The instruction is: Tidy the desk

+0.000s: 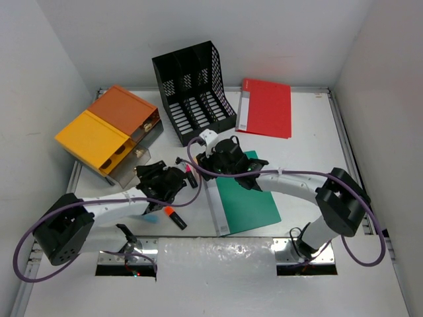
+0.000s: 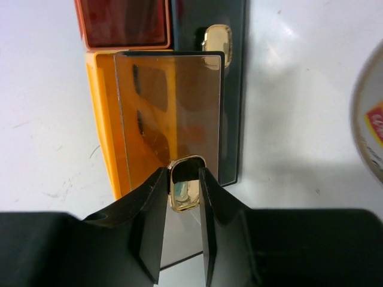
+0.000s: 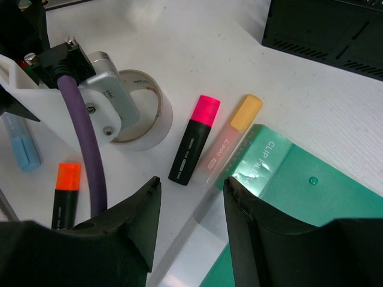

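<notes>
Left gripper (image 2: 183, 176) pinches the gold drawer handle (image 2: 186, 190) at the bench's (image 1: 310, 145) 10 o'clock; right gripper (image 3: 191, 188) hangs open near the pink highlighter (image 3: 194, 140).

Green clip file (image 1: 251, 205), red folder (image 1: 268, 109), black mesh rack (image 1: 195, 99), orange-yellow drawer box (image 1: 99, 135), gold knob (image 2: 186, 185), white desk (image 1: 310, 145).

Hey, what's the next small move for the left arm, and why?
Probably pull straight back a little: the left gripper is shut on the gold handle of a drawer that looks only partly out, and markers lie loose on the desk.
</notes>
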`<state>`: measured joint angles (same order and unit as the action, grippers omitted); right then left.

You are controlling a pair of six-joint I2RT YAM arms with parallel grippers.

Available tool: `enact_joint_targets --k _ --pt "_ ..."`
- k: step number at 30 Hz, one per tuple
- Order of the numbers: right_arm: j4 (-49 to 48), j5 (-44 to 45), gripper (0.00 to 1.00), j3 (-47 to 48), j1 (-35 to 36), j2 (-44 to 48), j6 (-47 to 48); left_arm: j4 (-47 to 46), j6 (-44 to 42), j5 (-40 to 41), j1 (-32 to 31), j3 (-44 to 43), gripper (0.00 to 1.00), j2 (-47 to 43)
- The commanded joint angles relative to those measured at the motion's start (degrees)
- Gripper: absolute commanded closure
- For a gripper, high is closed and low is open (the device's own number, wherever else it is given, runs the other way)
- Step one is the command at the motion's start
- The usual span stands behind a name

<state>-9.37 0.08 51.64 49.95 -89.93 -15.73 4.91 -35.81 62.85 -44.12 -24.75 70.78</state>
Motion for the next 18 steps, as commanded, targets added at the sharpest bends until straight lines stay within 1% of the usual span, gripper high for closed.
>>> enact_joint_targets --k 1,4,5,6,8,9,11,13,16,18 --pt "-1.9 1.2 0.54 -1.0 -0.5 3.4 1.0 8.3 5.3 -13.2 -2.5 -1.2 1.00 -0.7" --pt "-2.5 2.3 0.53 -2.6 -0.6 4.5 1.0 11.0 6.0 -15.5 -3.3 -2.4 1.00 -1.4" --pt "-2.7 2.2 0.53 -2.9 -0.8 4.8 1.0 11.3 5.9 -16.3 -3.4 -2.3 0.97 -1.5" --pt "-3.0 2.3 0.53 -3.7 -0.8 4.9 1.0 11.6 5.7 -17.0 -3.5 -2.4 0.89 -1.6" --pt "-3.2 2.5 0.52 -4.3 -0.9 5.6 0.9 12.2 5.6 -18.1 -3.8 -2.3 0.79 -2.5" --pt "-3.2 2.4 0.52 -4.9 -1.1 5.7 0.7 12.4 5.7 -18.5 -3.8 -2.6 0.69 -2.9" --pt "-3.4 2.5 0.50 -5.8 -1.2 6.5 0.5 13.1 5.7 -19.9 -3.8 -3.0 0.59 -4.3" --pt "-3.8 2.6 0.49 -6.5 -1.5 7.0 0.4 13.9 5.7 -21.3 -3.8 -4.2 0.56 -5.4" --pt "-4.2 2.6 0.48 -7.6 -2.8 7.9 -0.6 15.5 5.5 -25.7 -3.8 -6.7 0.54 -8.9" --pt "-4.3 1.9 0.47 -8.4 -4.0 8.5 -1.5 17.1 5.4 -30.7 -3.8 -8.6 0.53 -10.8"
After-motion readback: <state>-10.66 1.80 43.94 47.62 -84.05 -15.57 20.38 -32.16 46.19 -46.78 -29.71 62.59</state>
